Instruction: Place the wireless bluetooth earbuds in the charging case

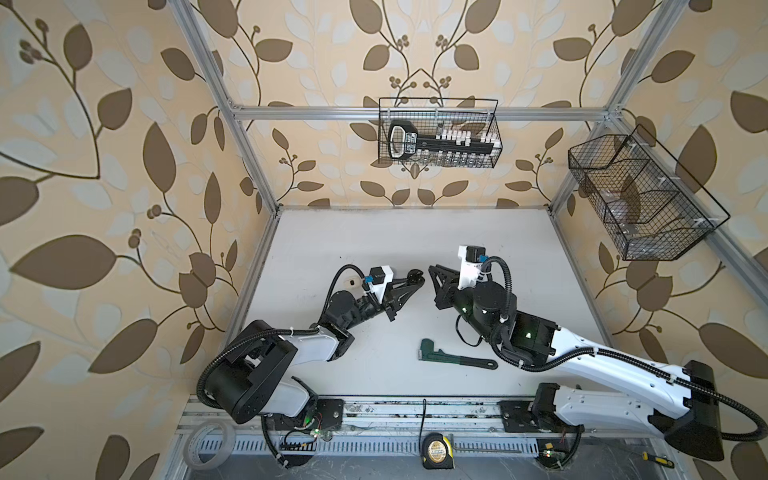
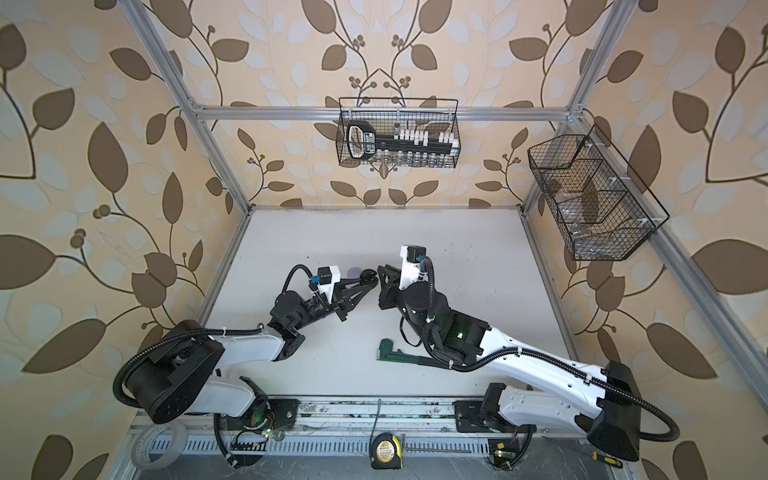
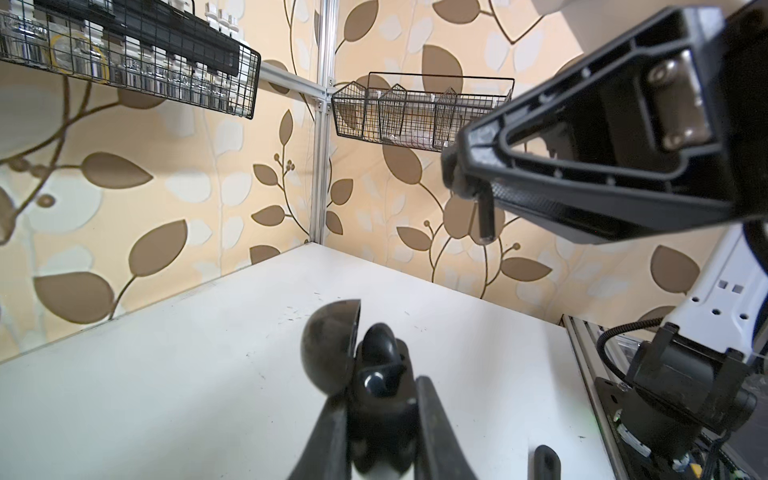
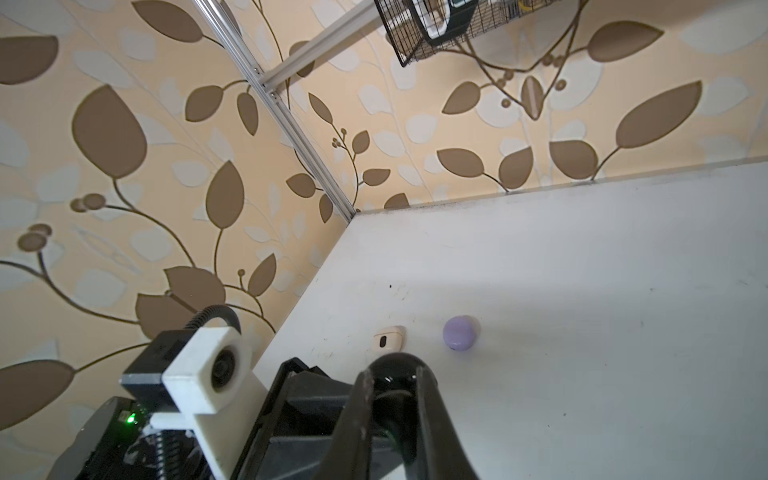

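My left gripper [image 1: 415,280] [image 2: 369,279] [image 3: 378,384] is shut on the black charging case [image 1: 414,274] [image 3: 376,353]. The case's domed lid [image 3: 330,347] is swung open to one side. Close to its right, my right gripper [image 1: 432,271] [image 2: 381,270] [image 3: 469,183] is shut on a small black earbud [image 3: 484,222]. The earbud's stem hangs below the fingertips, above and apart from the case. In the right wrist view the black case [image 4: 395,365] shows between that gripper's fingers [image 4: 361,399]. Another black earbud sits in the open case.
A white case [image 1: 352,282] [image 4: 390,338] and a lavender case [image 2: 353,272] [image 4: 460,332] lie on the table behind the left gripper. A green wrench [image 1: 453,355] lies near the front. Wire baskets [image 1: 438,133] [image 1: 640,199] hang on the walls. A tape measure [image 1: 436,451] sits on the front rail.
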Tool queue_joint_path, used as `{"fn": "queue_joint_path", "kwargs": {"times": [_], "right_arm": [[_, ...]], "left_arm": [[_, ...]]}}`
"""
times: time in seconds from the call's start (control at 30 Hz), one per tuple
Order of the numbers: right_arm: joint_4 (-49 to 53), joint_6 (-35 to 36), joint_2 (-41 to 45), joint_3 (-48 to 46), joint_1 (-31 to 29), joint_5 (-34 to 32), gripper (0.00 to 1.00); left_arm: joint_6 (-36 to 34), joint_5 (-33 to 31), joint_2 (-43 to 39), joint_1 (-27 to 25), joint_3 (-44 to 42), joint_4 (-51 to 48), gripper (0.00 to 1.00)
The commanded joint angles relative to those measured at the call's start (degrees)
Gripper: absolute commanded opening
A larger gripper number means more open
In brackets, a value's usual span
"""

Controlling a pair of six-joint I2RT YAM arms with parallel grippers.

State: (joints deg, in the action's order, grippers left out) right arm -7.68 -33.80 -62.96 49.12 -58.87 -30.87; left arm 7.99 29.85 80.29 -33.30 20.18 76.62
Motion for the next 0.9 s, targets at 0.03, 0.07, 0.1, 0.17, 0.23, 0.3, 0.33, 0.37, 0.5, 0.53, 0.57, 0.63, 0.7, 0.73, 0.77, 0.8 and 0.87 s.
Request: {"fn": "queue_joint_path", "kwargs": {"times": [0.03, 0.07, 0.1, 0.17, 0.23, 0.3, 0.33, 0.37, 0.5, 0.53, 0.57, 0.63, 0.7, 0.73, 0.77, 0.8, 0.87], "right_arm": [[-7.2, 2.1, -4.0, 0.6, -1.6, -1.2, 0.16], [-7.5, 2.2, -4.9, 1.2, -1.7, -1.2, 0.16], [-7.7, 2.2, -5.7, 1.4, -1.8, -1.1, 0.16], [-8.3, 2.1, -7.1, 1.8, -1.8, -1.0, 0.16], [-8.8, 2.0, -8.2, 1.8, -1.8, -1.0, 0.16], [-9.2, 1.9, -8.9, 1.6, -1.8, -1.1, 0.16], [-9.3, 1.9, -9.2, 1.7, -1.8, -1.0, 0.16], [-9.5, 2.0, -9.4, 1.5, -1.8, -1.1, 0.16], [-10.3, 2.7, -10.1, 1.7, -1.8, -1.0, 0.16], [-10.5, 3.0, -10.4, 1.9, -1.8, -1.1, 0.16], [-10.8, 3.3, -10.6, 1.9, -1.8, -1.1, 0.16], [-11.0, 3.9, -10.8, 2.1, -1.8, -1.4, 0.16], [-11.3, 4.5, -11.1, 2.2, -1.7, -1.9, 0.16], [-11.6, 4.8, -11.3, 2.2, -1.7, -2.1, 0.16], [-11.6, 5.0, -11.5, 2.3, -1.5, -2.0, 0.16], [-11.4, 5.0, -11.9, 2.4, -1.4, -1.9, 0.16], [-11.4, 4.8, -12.2, 2.4, -1.1, -1.8, 0.16]], "left_arm": [[1.2, 0.5, -1.0, 0.4, 1.8, 4.9, 0.00], [1.2, 0.4, -1.1, 0.3, 1.8, 4.9, 0.00], [1.2, 0.3, -1.3, 0.4, 1.7, 4.9, 0.00], [1.2, 0.3, -1.7, 0.4, 1.5, 4.9, 0.00], [1.3, 0.1, -1.9, 0.4, 1.5, 4.9, 0.00], [1.5, 0.0, -2.1, 0.4, 1.4, 4.9, 0.00], [1.5, 0.0, -2.2, 0.4, 1.3, 4.9, 0.00], [1.6, 0.1, -2.3, 0.4, 1.3, 4.9, 0.00], [1.7, 0.2, -2.5, 0.4, 1.2, 4.9, 0.00], [1.7, 0.2, -2.5, 0.4, 1.3, 4.9, 0.00], [1.7, 0.1, -2.5, 0.4, 1.3, 4.9, 0.00], [1.7, 0.1, -2.4, 0.4, 1.3, 4.9, 0.00], [1.7, 0.2, -2.5, 0.4, 1.3, 4.9, 0.00], [1.7, 0.2, -2.5, 0.4, 1.2, 4.9, 0.00], [1.7, 0.2, -2.7, 0.4, 1.2, 4.9, 0.00], [1.7, 0.2, -2.8, 0.4, 1.1, 4.9, 0.00], [1.7, 0.0, -3.1, 0.4, 0.9, 4.9, 0.00]]}}
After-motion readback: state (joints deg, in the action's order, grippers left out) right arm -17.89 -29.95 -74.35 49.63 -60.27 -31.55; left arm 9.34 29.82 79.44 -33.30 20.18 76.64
